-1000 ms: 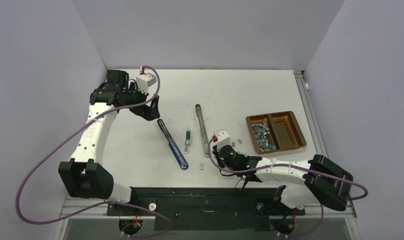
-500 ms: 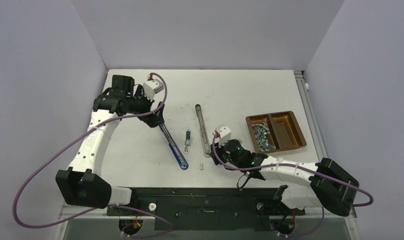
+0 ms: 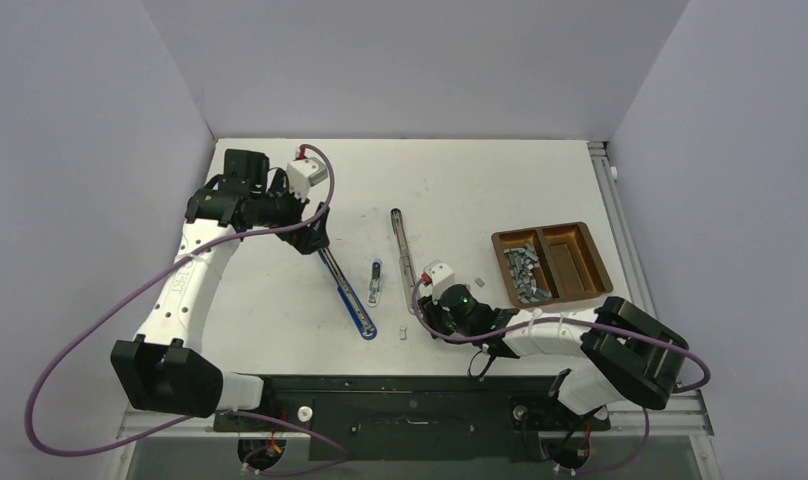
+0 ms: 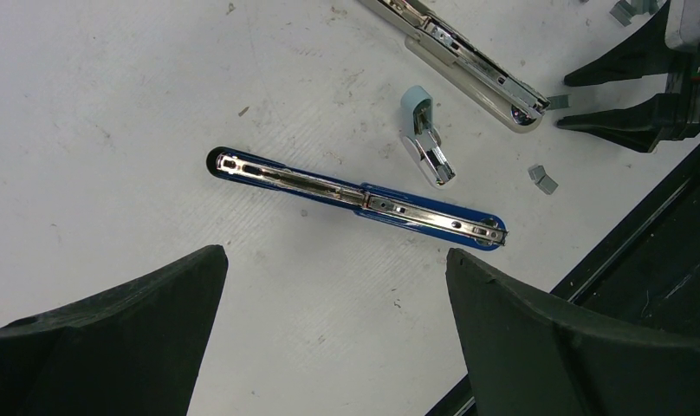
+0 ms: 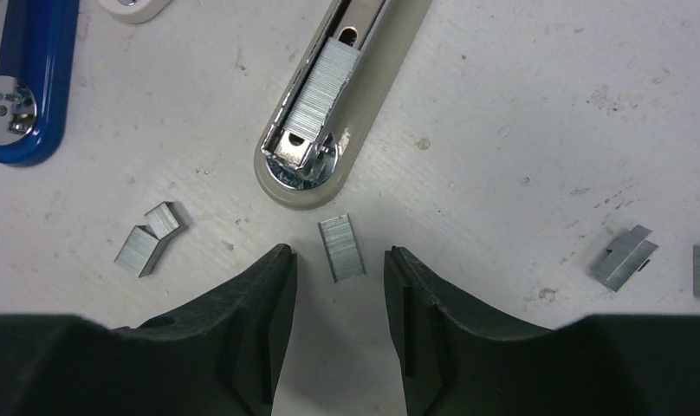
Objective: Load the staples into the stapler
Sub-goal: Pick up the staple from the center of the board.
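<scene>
Pale lilac walls enclose a scuffed white bench (image 3: pixel 480 180). At left, the left arm (image 3: pixel 185 275) folds at its elbow and reaches inward, its jaws spread wide and empty near the far end of a blue stapler (image 4: pixel 355 198) that lies opened flat. Right of it lies a cream stapler (image 5: pixel 303 186), also opened, with a silvery staple strip (image 5: pixel 323 87) seated in its channel. The right arm (image 3: pixel 545 335) stretches low along the near edge. Its jaws stand partly apart, flanking without touching a loose strip (image 5: pixel 340 248) just beside the cream stapler's nose. Further right, a brown tray (image 3: pixel 555 228) holds more staples (image 3: pixel 523 272) in its left compartment.
</scene>
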Available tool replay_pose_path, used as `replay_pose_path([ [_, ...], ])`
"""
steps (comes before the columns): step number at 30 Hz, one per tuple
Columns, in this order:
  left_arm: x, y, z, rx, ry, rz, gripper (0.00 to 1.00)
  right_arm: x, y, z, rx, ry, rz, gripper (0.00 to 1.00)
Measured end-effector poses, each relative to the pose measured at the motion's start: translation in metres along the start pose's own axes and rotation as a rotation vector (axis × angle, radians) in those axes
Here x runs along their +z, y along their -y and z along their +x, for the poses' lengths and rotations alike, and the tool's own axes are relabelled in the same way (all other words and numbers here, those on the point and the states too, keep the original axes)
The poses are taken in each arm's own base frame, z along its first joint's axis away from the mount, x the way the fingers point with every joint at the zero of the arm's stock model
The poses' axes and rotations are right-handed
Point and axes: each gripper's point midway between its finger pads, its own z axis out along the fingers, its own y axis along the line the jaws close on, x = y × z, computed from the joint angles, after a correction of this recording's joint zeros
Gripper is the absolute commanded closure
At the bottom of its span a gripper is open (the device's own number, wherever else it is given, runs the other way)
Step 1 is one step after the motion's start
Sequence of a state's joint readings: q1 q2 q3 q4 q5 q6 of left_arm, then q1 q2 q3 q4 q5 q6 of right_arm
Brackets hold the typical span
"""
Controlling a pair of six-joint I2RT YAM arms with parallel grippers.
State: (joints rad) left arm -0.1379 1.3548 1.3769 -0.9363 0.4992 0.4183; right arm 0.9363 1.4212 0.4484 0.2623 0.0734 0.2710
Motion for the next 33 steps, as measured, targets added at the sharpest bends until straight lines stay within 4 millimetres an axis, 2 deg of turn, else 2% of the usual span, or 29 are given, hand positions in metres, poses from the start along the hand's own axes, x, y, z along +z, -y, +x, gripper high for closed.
replay_pose_path([
  [3, 0.0, 0.001, 0.0, -0.004, 0.001, 0.003, 0.04, 0.004, 0.003, -0.003, -0.002, 0.009, 0.025, 0.6],
  [9, -0.003, 0.003, -0.002, -0.006, 0.01, 0.004, 0.04, 0.011, 0.008, -0.009, -0.008, 0.014, 0.063, 0.71],
  [22, -0.007, 0.006, -0.004, -0.006, 0.024, 0.006, 0.04, 0.005, 0.001, -0.003, -0.035, -0.005, 0.079, 0.71],
  [33, -0.015, 0.009, -0.008, 0.009, 0.049, -0.004, 0.04, 0.004, 0.0, -0.002, -0.032, -0.024, 0.121, 0.85],
])
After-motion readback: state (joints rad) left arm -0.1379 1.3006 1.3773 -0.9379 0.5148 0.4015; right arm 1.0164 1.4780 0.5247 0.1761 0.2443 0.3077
